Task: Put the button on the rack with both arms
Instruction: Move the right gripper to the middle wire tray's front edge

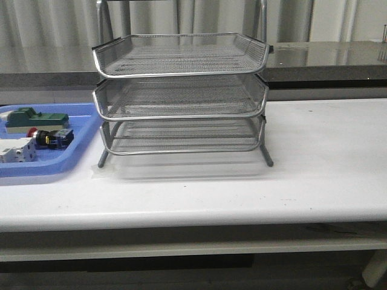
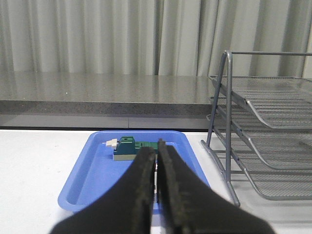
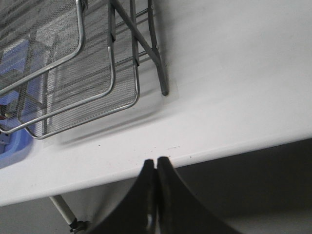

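On the blue tray (image 1: 72, 158), the button (image 1: 51, 138) lies wedged between green block (image 1: 33, 118) and white block (image 1: 15, 150) (tight); both grippers (image 2: 157, 161) (image 3: 156, 163) closed, empty. Risk: fingers nudge neighbours, miss rack (image 1: 181, 90).

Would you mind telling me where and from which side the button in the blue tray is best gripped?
Grip the button across its black-and-yellow body, coming from above. It seems to lie on its side, red cap toward the white block, so the body's sides are probably freest.
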